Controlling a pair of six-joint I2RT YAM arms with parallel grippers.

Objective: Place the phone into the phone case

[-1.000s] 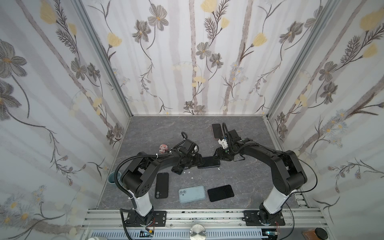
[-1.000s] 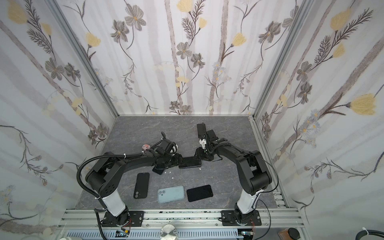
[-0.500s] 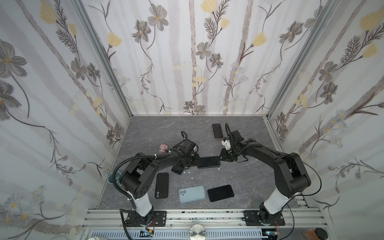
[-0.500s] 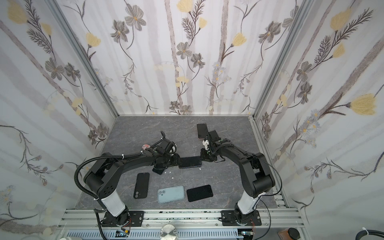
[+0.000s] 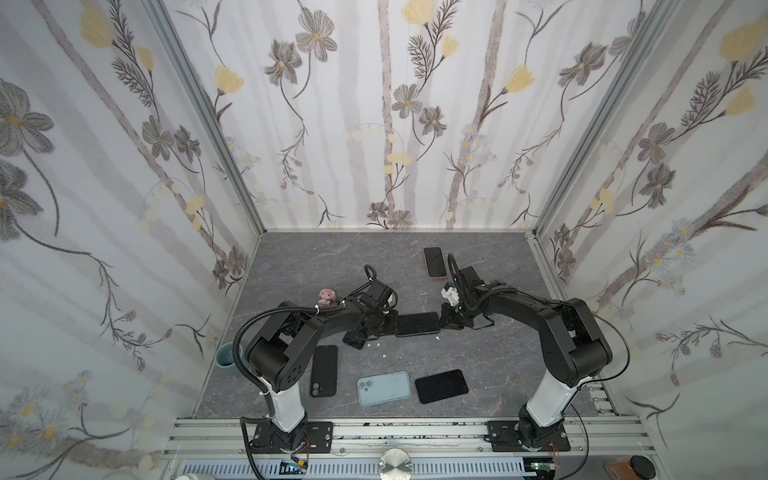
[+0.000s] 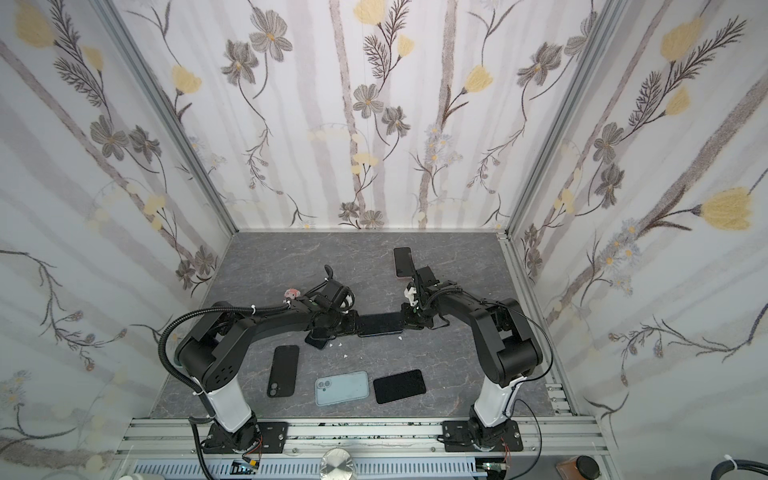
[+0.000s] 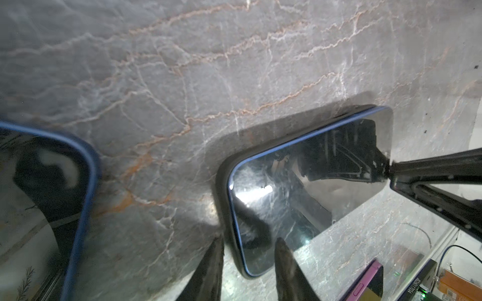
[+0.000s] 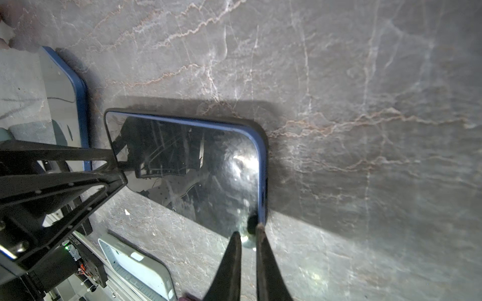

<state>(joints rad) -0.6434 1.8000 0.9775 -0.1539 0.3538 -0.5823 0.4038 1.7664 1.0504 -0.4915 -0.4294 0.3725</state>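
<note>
The phone (image 5: pixel 417 324) (image 6: pixel 379 324) lies screen up mid-table, a dark glass slab with a blue edge. The black rim of the phone case (image 7: pixel 221 198) (image 8: pixel 265 146) wraps round it. My left gripper (image 5: pixel 390 326) (image 7: pixel 249 250) is at its left end, jaws apart, straddling a corner; one finger is over the screen and one is off the edge. My right gripper (image 5: pixel 442 322) (image 8: pixel 247 235) is at the right end with its fingers almost together, and their tips rest on a corner of the phone.
A second blue-edged phone (image 5: pixel 355 341) lies under the left wrist. Toward the front are a black case (image 5: pixel 324 371), a light blue phone back (image 5: pixel 384 387) and a black phone (image 5: pixel 441 386). A pink-cased phone (image 5: pixel 435 262) lies at the back. A small figurine (image 5: pixel 327 296) and a teal cup (image 5: pixel 226 355) are on the left.
Both pairs of jaws have narrowed, the right one much more. The right wrist has shifted slightly away from the pink-cased phone at the back. The phone has stayed put.
</note>
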